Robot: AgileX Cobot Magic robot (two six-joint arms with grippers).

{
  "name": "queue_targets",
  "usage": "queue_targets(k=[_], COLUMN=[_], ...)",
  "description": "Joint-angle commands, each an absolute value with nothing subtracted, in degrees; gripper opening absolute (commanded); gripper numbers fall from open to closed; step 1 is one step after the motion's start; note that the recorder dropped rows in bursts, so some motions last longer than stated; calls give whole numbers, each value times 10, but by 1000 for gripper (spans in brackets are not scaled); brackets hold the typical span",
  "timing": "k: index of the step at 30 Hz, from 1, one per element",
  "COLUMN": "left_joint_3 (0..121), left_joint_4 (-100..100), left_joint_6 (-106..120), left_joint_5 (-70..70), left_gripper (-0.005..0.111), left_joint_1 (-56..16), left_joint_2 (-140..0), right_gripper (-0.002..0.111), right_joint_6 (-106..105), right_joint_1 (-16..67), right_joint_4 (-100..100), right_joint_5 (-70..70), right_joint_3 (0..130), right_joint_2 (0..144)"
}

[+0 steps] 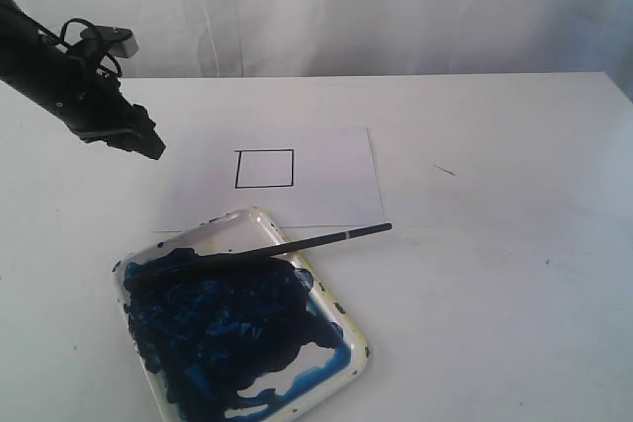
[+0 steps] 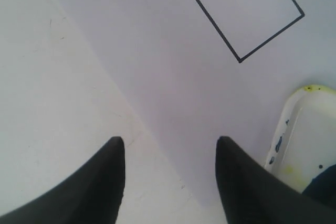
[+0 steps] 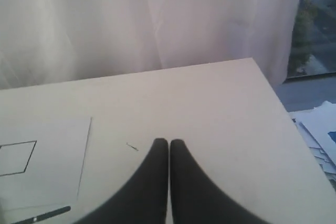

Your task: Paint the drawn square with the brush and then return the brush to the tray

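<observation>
A white table [image 1: 495, 274] before a pale curtain [image 1: 346, 7] carries a paper sheet [image 1: 331, 195] with the drawn square [image 1: 264, 168], blank inside; the brush [image 1: 297, 243] lies across the paint-smeared tray [image 1: 358, 358] nearby. The left hand [image 2: 170, 145] hovers spread, the right hand [image 3: 168, 142] pressed together

- The right gripper [image 3: 168, 141] has its two black tips pressed together, with nothing between them.
- A white table [image 3: 220, 108] is under it.
- A paper [image 3: 52, 156] lies there with the drawn square [image 3: 14, 157], white inside.
- The brush [image 3: 39, 216] end lies by the paper's edge.
- A white curtain [image 3: 131, 19] hangs behind.
</observation>
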State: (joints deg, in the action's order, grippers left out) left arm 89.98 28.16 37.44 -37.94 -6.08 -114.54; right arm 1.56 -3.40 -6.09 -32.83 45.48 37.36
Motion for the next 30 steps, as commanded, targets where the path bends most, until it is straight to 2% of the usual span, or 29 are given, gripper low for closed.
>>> queue_targets(k=[1, 8, 13, 20, 30], left_joint_3=[904, 904, 904, 904, 904], left_joint_4=[291, 291, 291, 291, 291], left_joint_6=[377, 377, 377, 377, 377], left_joint_5=[-391, -390, -390, -391, -406], left_gripper=[57, 57, 57, 57, 57], left_joint_1=[-61, -61, -61, -61, -61], left_joint_2=[-1143, -1143, -1143, -1143, -1143], right_gripper=[11, 40, 60, 60, 60], right_joint_6=[-175, -423, -519, -606, -558], right_joint_1=[-34, -34, -34, 10, 96], right_joint_4=[-188, -355, -417, -433, -326], right_joint_5=[-365, -450, -497, -521, -528], right_joint_3=[517, 594, 631, 682, 785], right_joint_2=[461, 615, 712, 818, 952])
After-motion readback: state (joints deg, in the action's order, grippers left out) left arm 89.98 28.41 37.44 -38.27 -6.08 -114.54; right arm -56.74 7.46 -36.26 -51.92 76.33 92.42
